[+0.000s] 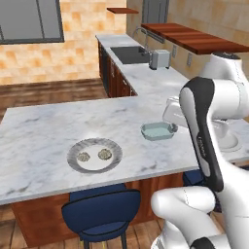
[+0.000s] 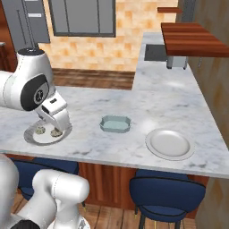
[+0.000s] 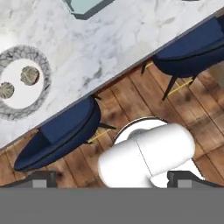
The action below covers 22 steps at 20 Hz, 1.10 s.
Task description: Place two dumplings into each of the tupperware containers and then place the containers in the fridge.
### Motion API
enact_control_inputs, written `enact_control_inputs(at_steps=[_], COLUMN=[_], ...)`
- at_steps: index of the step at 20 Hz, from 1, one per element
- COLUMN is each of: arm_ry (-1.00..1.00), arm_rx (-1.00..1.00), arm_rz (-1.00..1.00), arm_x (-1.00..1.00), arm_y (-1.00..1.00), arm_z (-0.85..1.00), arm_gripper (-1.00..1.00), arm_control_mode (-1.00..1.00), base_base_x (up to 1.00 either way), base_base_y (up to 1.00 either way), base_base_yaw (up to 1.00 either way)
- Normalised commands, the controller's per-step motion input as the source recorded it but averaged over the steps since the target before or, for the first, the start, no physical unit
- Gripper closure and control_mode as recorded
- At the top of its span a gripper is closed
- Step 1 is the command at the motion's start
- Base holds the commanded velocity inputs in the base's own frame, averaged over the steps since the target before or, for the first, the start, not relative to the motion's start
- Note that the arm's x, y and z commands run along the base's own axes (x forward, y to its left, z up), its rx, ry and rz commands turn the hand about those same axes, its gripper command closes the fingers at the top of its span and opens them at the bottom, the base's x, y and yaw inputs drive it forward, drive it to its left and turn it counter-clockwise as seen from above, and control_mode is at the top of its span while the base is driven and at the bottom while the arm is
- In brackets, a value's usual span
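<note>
Two dumplings (image 1: 94, 156) side by side on plate (image 1: 73, 160) (folded tops up).

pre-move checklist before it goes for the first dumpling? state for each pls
1. Pincer open: ok, tips stand wide apart, nothing between them.
2. Dumplings reachable: ok, two lie side by side on the grey-rimmed plate.
3. Blue-green container ready: ok, upright on the counter, nothing inside.
4. Second container located: cannot tell.
5. Pincer over the dumplings: not ok, hand view looks past the counter edge at the stools.
</note>
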Motion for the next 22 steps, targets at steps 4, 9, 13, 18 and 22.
enact_control_inputs(at_steps=[4,9,13,18,22], arm_ry=[0.04,0.09,0.01,0.00,0.02], arm_rx=[-0.11,-0.11,0.03,0.04,0.00], arm_rz=[0.38,0.21,0.17,0.23,0.15], arm_x=[0.43,0.38,0.55,0.77,0.96], arm_y=[0.40,0.65,0.16,0.23,0.71], arm_z=[-0.62,-0.45,-0.38,-0.70,-0.72], arm_gripper=[-1.00,-1.00,-1.00,-1.00,-1.00], arm_control_mode=[-1.00,-1.00,-1.00,-1.00,-1.00], base_base_x=[0.00,0.00,0.00,0.00,0.00], base_base_y=[0.00,0.00,0.00,0.00,0.00], base_base_yaw=[0.00,0.00,0.00,0.00,0.00])
